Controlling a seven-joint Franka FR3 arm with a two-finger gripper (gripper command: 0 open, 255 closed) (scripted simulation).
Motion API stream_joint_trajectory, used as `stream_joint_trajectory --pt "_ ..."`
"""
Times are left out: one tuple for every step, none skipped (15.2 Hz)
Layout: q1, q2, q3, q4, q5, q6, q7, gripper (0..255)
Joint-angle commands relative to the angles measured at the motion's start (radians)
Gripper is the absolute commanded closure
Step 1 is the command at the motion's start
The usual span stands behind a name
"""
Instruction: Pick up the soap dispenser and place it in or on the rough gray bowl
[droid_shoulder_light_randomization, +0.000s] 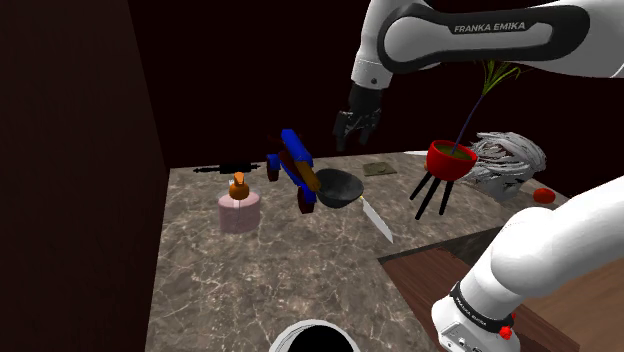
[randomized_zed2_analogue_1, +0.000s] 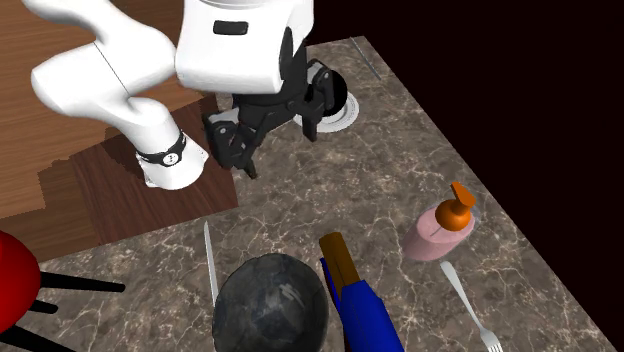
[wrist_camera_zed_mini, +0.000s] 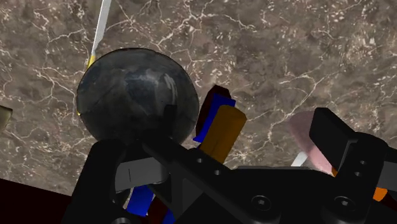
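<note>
The soap dispenser (droid_shoulder_light_randomization: 239, 207) is a pink bottle with an orange pump, standing upright on the marble counter toward the shoulder view's left. The rough gray bowl (droid_shoulder_light_randomization: 338, 188) sits to its right, dark and rounded. My gripper (droid_shoulder_light_randomization: 355, 130) hangs open in the air above and slightly behind the bowl, holding nothing. In the second exterior view the gripper (randomized_zed2_analogue_1: 241, 162) is well away from the dispenser (randomized_zed2_analogue_1: 447, 226) and the bowl (randomized_zed2_analogue_1: 270, 305). In the wrist view, the bowl (wrist_camera_zed_mini: 137, 95) lies beyond the left finger, and the pink dispenser (wrist_camera_zed_mini: 304, 130) peeks past the right finger (wrist_camera_zed_mini: 337, 141).
A blue and brown tool (droid_shoulder_light_randomization: 297, 162) leans between dispenser and bowl. A knife (droid_shoulder_light_randomization: 377, 219) lies right of the bowl, and a fork (randomized_zed2_analogue_1: 470, 305) beside the dispenser. A red plant pot (droid_shoulder_light_randomization: 450, 158) on black legs stands at the right. A white plate with a round black object on it sits at the counter's near edge.
</note>
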Motion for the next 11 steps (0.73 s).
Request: stream_joint_trajectory --pt "0.006 0.064 0.028 0.035 -0.003 0.030 0.034 0" --pt "0.009 0.096 0.042 0.056 -0.007 0.042 0.053 0" --pt "0.013 0.129 0.056 0.078 -0.011 0.053 0.072 0" --pt "0.016 0.163 0.070 0.101 -0.017 0.063 0.091 0" --pt "0.020 0.197 0.083 0.125 -0.025 0.072 0.111 0" --pt "0.024 0.232 0.096 0.151 -0.033 0.081 0.130 0" --pt "0.029 0.268 0.108 0.178 -0.043 0.088 0.151 0" --pt "0.034 0.304 0.119 0.206 -0.054 0.095 0.171 0" --pt "0.040 0.341 0.130 0.236 -0.066 0.100 0.191 0" --pt "0.047 0.378 0.140 0.267 -0.079 0.104 0.212 0" --pt "0.054 0.416 0.149 0.300 -0.093 0.106 0.232 0"
